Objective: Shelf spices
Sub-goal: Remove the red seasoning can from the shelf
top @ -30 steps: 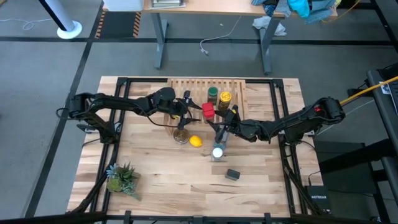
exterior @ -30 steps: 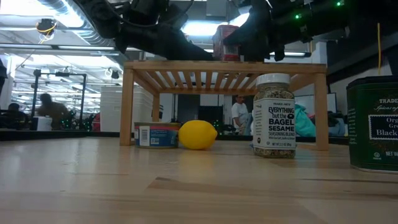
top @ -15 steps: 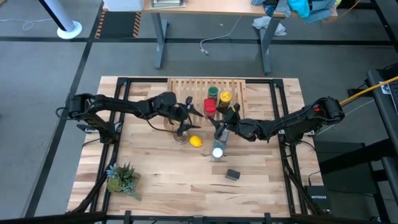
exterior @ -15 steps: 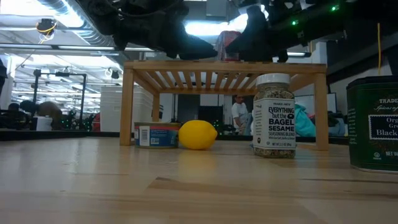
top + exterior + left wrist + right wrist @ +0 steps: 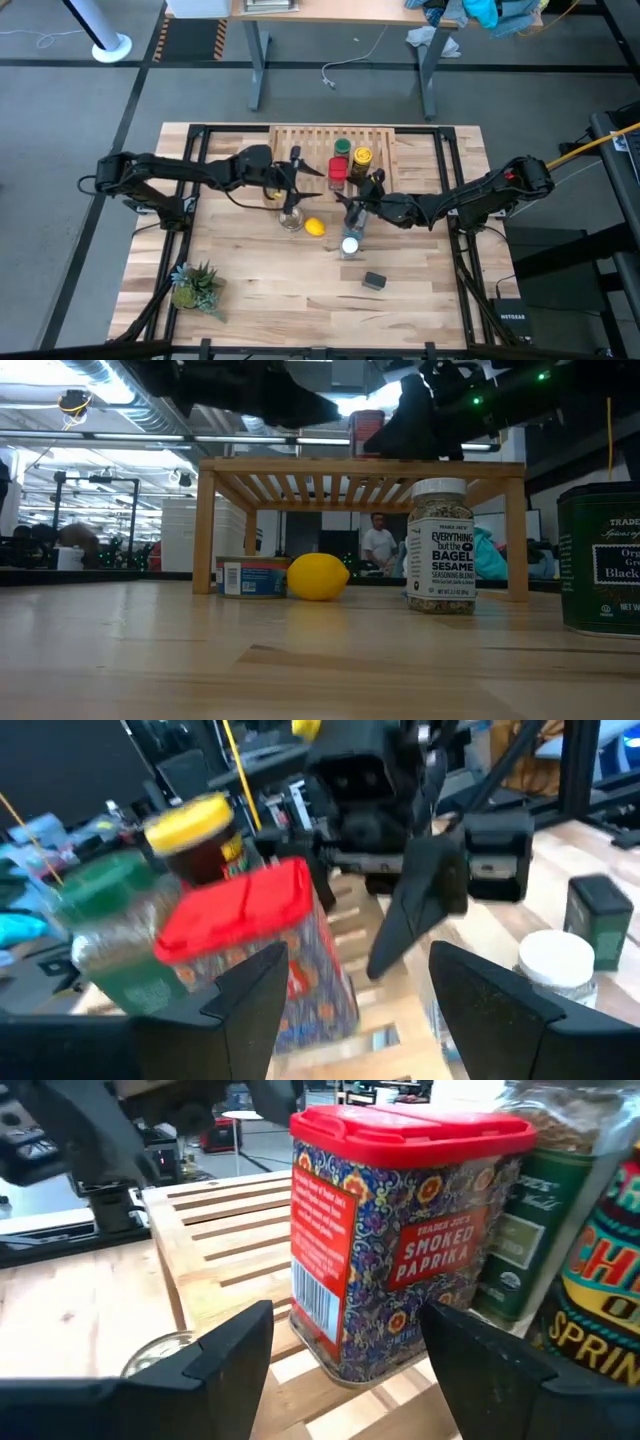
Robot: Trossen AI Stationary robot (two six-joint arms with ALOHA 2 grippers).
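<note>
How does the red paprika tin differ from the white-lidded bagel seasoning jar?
The red-lidded, blue-patterned paprika tin stands on the light-wood slatted shelf; the clear white-lidded bagel seasoning jar stands on the butcher-block tabletop in front of it. The tin is flat-sided and opaque; the jar is round, showing its seeds. Both are upright and unheld.

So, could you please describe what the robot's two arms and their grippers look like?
Both arms are dark, nearly black, slim and jointed, with thin black cables running along them. The left gripper and right gripper each end in two flat, dark, tapering fingers. The right arm carries a small red mark near its elbow, and small green lights glow on its dark housing in the low view.
</note>
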